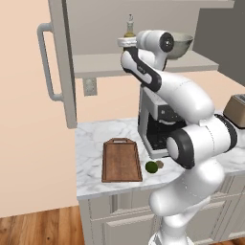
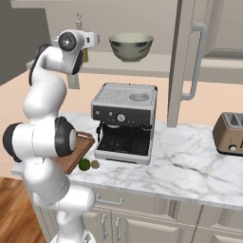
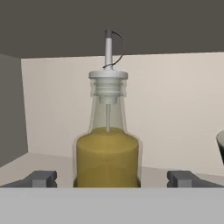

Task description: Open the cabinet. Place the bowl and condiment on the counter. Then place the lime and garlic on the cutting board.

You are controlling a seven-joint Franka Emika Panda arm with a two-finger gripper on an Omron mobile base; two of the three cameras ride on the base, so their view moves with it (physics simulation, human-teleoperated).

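stands upright on the open cabinet (image 1: pixel 62 62) shelf, the condiment (image 3: pixel 107 144) bottle, long axis vertical, spout up, yellow-olive liquid filling its lower half. sits centred between the wide-spread fingers (image 3: pixel 41 178) of the end effector (image 3: pixel 111 179), jaws either side, no contact seen. further right on the same shelf, bowl (image 2: pixel 131 46), mouth up. below on the desk (image 2: pixel 190 161): cutting board (image 1: pixel 121 161), bare; lime (image 1: pixel 151 166) and garlic (image 1: pixel 160 164) just right of it.

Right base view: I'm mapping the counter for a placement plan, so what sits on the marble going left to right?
cutting board → lime → garlic → coffee machine → toaster
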